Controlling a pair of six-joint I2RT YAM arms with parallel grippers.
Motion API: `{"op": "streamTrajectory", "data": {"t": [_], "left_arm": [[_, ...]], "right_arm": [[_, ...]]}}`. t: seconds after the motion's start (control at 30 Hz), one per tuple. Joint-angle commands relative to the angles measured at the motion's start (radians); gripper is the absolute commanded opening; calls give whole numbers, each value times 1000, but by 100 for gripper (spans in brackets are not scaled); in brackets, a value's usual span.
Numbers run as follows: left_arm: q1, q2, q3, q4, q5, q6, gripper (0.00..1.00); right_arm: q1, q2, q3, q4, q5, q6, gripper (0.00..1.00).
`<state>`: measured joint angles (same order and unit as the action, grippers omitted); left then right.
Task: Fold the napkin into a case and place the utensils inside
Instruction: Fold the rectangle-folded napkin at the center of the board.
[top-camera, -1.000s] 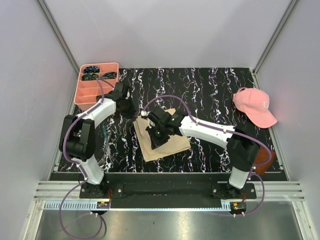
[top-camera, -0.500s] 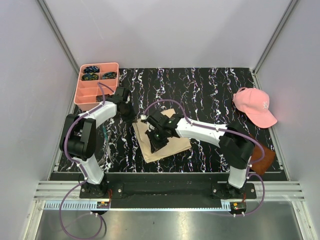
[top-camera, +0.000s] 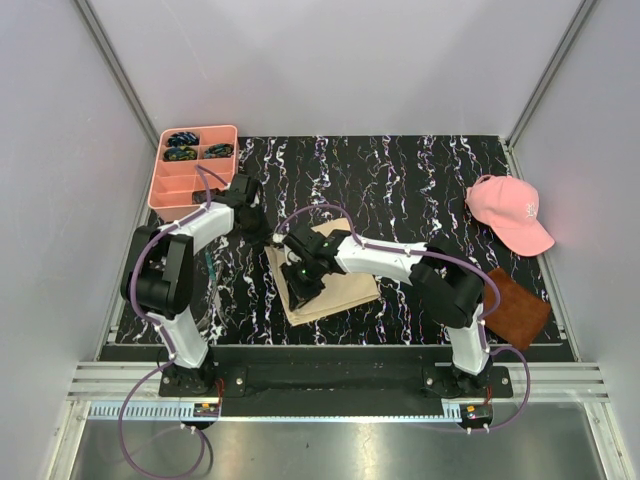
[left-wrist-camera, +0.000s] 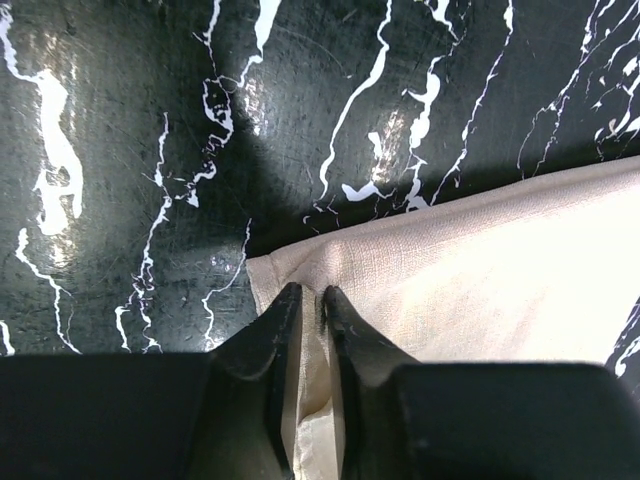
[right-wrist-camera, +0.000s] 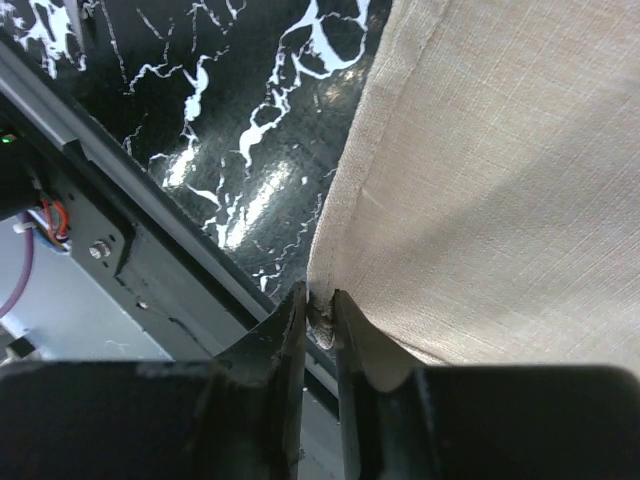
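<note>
where fingers (left-wrist-camera: 255, 370) meet, a napkin (left-wrist-camera: 480, 270) corner sits pinched.

A robotics lab cell: white walls (top-camera: 350, 70), aluminium rails (top-camera: 330, 385), bolted arms (top-camera: 195, 228).

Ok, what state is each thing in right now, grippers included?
napkin: partly folded, lying on the table, pinched at two spots.
left gripper: closed on the napkin's edge near a corner.
right gripper: closed on another napkin corner.
pink cap: resting at the right, untouched.
brown square: lying flat, untouched.
pink tray: dark items in its far compartments.
</note>
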<state>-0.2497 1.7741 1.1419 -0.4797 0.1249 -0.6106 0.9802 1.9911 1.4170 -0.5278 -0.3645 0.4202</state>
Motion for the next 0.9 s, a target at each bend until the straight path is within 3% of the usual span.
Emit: {"op": "streamTrajectory", "data": {"t": [0.0,0.03,0.13,0.23,0.4,0.47,0.6,0.67,0.77,0.87], "left_arm": [[7,-15,18,21,-37,-11,22],[7,-22,15,21,-39,-11,24],[7,-50,7,15,-56,-14,36],[7,-94,7,0,-73,-8,48],[7,-111,35,-20,-68,12,51],[7,-96,48,-25,-41,17,45],[7,-51,55,-8,5,17,28],[7,-51,41,9,39,6,21],[6,-83,4,62,64,-21,18],[1,-128,-11,84,33,-41,16]], "right_arm": [[-2,-20,-16,29,-65,8,25],[-2,-20,-20,31,-67,2,26],[-3,-35,-35,37,-63,2,46],[-6,-67,-46,51,-80,3,49],[-37,-117,-67,66,-60,9,54],[-55,-112,-72,92,-63,29,53],[-61,-77,-72,155,-89,86,46],[-61,-63,-90,201,-114,130,26],[-61,-34,-137,307,-188,193,11],[-60,-11,-171,377,-223,223,5]]}}
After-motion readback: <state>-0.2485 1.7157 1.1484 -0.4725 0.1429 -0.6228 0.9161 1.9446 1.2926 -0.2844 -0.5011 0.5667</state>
